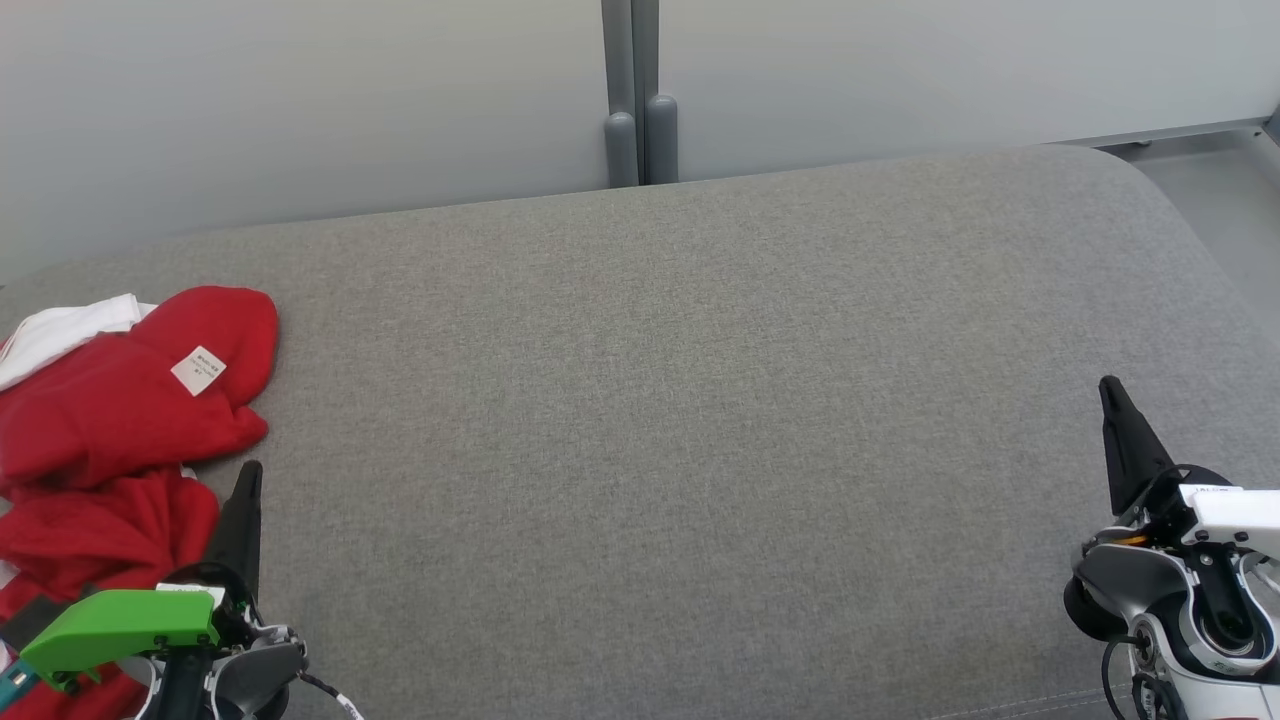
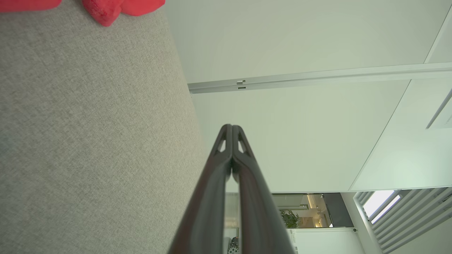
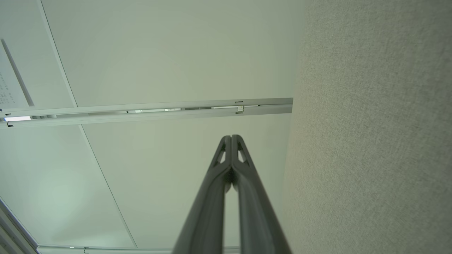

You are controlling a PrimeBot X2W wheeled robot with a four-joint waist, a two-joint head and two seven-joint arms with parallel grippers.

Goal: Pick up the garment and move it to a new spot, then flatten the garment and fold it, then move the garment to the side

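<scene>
Roughly, the bunched red garment (image 1: pixel 115 425) runs near-to-far beside the left hand (image 1: pixel 251 470), closed empty like the right hand (image 1: pixel 1109 386).

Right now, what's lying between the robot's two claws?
Nothing: in the head view, bare grey cushion runs from the left gripper to the right gripper.

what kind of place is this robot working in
Probably an office or lab-style room: pale partition wall panels with a metal joint strip, a grey upholstered bench holding a red garment, and a plant glimpsed in a lit space beyond.
</scene>
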